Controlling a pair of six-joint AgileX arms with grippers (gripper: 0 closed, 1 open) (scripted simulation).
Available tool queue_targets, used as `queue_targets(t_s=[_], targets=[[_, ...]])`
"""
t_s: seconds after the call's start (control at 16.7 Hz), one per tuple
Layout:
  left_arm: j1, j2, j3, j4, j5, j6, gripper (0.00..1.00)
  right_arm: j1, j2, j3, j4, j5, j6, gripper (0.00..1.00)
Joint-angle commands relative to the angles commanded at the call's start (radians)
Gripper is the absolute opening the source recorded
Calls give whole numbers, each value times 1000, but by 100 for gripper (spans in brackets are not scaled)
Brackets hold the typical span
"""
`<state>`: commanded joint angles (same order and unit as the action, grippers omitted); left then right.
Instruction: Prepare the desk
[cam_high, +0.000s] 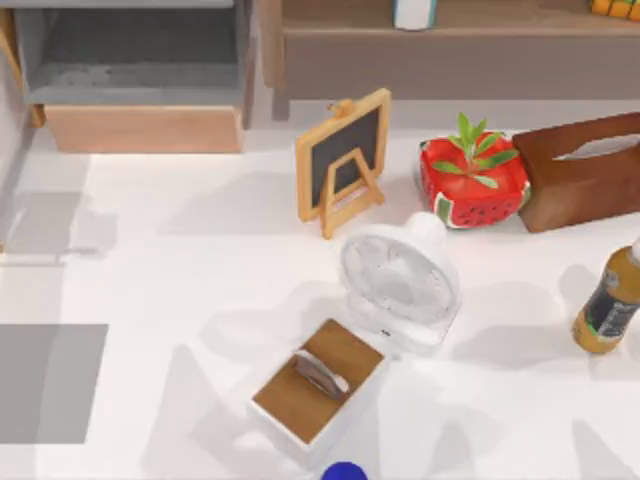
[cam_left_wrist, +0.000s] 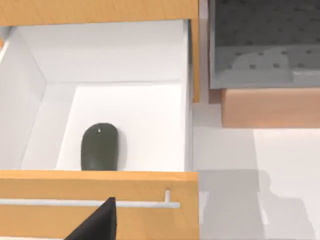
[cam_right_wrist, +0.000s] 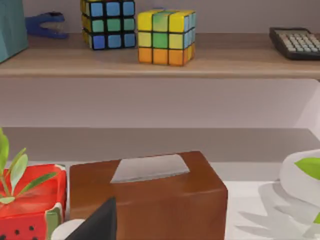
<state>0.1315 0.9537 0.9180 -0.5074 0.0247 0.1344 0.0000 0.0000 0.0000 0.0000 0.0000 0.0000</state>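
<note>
The counter (cam_high: 180, 270) is the wide white top that carries everything here. Near its middle stands a small white fan (cam_high: 400, 285), and just in front of it, toward the near edge, sits a white box with a wooden lid (cam_high: 318, 390). A little chalkboard easel (cam_high: 343, 160) stands farther back, left of a red watermelon-patterned pot (cam_high: 470, 180) with a green plant. A brown tissue box (cam_high: 580, 170) sits just right of the pot, and a bottle (cam_high: 608, 305) stands near the right edge. A blue object (cam_high: 343, 471) peeks in at the near edge (too little of it is visible to name).

At the far left is the grey drawer box (cam_high: 135, 75) with a light wood front, and a brown shelf (cam_high: 450, 45) runs along the far right.

The left wrist view looks into an open wooden drawer (cam_left_wrist: 100, 210) with a white inside, where a dark mouse (cam_left_wrist: 99, 147) rests. A dark tip of the left pincer (cam_left_wrist: 97, 222) shows at the edge; I cannot tell whether it is wide or narrow.

The right wrist view faces the tissue box, with two colour cubes (cam_right_wrist: 137, 32), a calculator (cam_right_wrist: 296, 42) and a blue stapler (cam_right_wrist: 45, 25) on the shelf behind. The right pincer (cam_right_wrist: 97, 224) shows as a dark tip, and I cannot tell its opening.
</note>
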Motion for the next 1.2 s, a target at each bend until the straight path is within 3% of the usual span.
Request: queue_targets(t_s=[0.72,0.96,1.2], targets=[[179,1203,1125,-617,0,102,100,0,0,0,0,0,0,100],[205,1485,1393,-756,2,122,100,0,0,0,0,0,0,100],[200,1641,1553,-833,6,135,100,0,0,0,0,0,0,100]])
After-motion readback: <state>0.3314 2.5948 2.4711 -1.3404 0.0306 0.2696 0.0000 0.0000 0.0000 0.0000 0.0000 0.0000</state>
